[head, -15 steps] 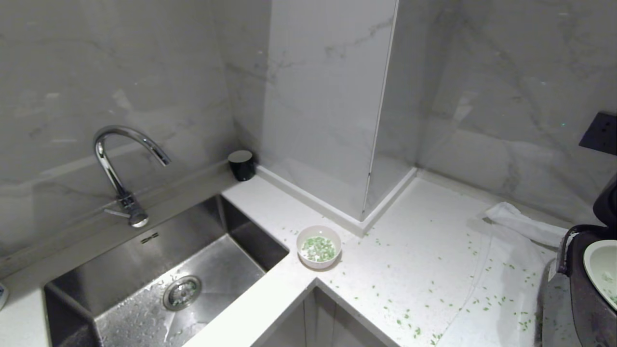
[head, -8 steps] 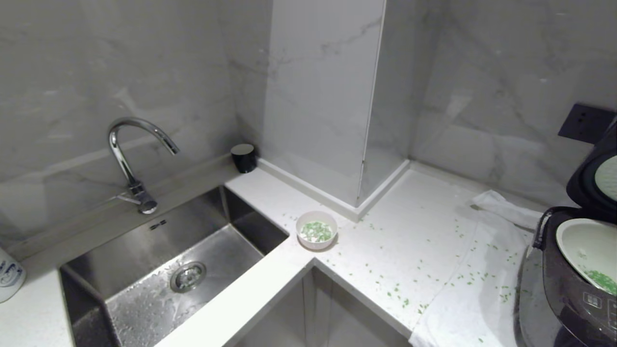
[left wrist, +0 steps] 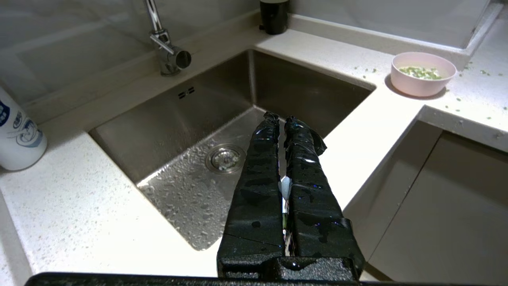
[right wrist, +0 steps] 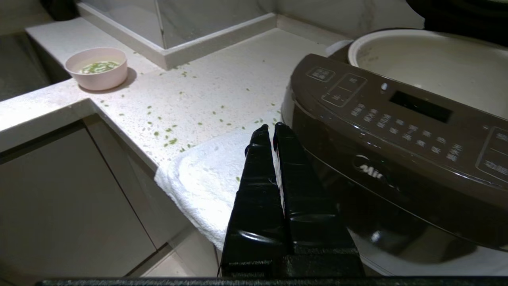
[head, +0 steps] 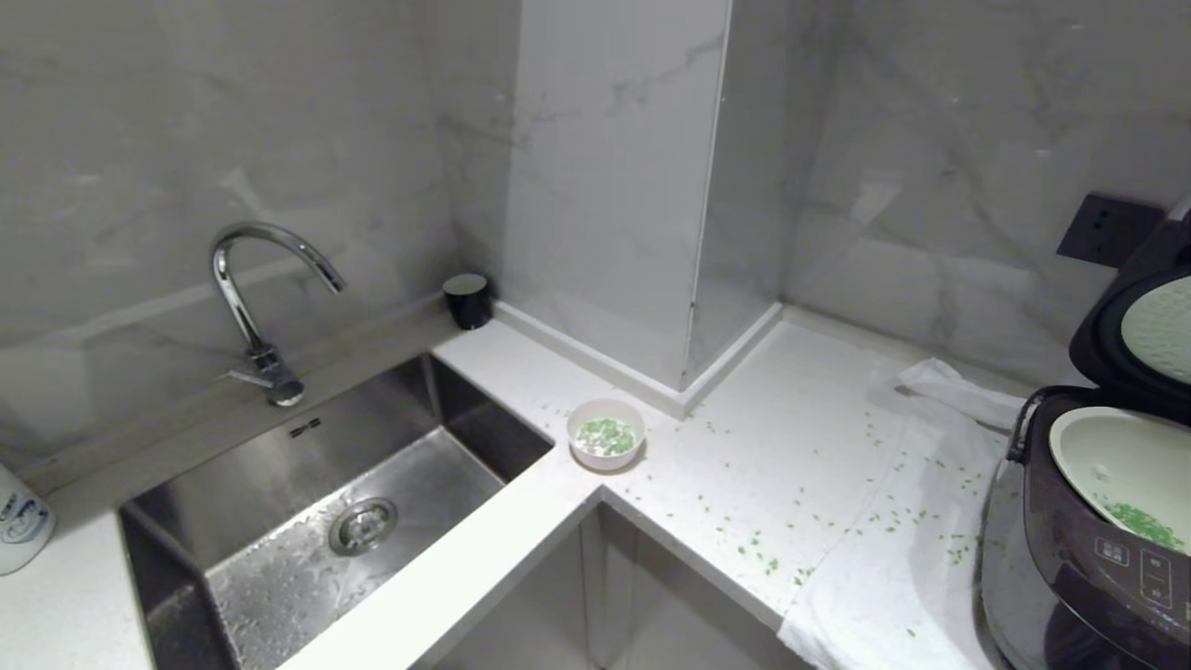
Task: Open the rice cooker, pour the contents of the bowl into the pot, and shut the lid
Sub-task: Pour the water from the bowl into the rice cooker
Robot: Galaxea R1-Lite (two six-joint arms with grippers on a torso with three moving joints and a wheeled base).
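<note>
So the lid is up and some greens sit in the pot, but the bowl sits half-full on the counter, left gripper and right gripper pressed together, holding nothing.

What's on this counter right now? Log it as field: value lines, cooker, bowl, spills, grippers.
rice cooker: far right, on a white towel
lid: raised
pot: some green bits inside
bowl: upright by the sink corner, green bits inside
counter: green bits scattered
left gripper: shut, empty
right gripper: shut, empty
</note>
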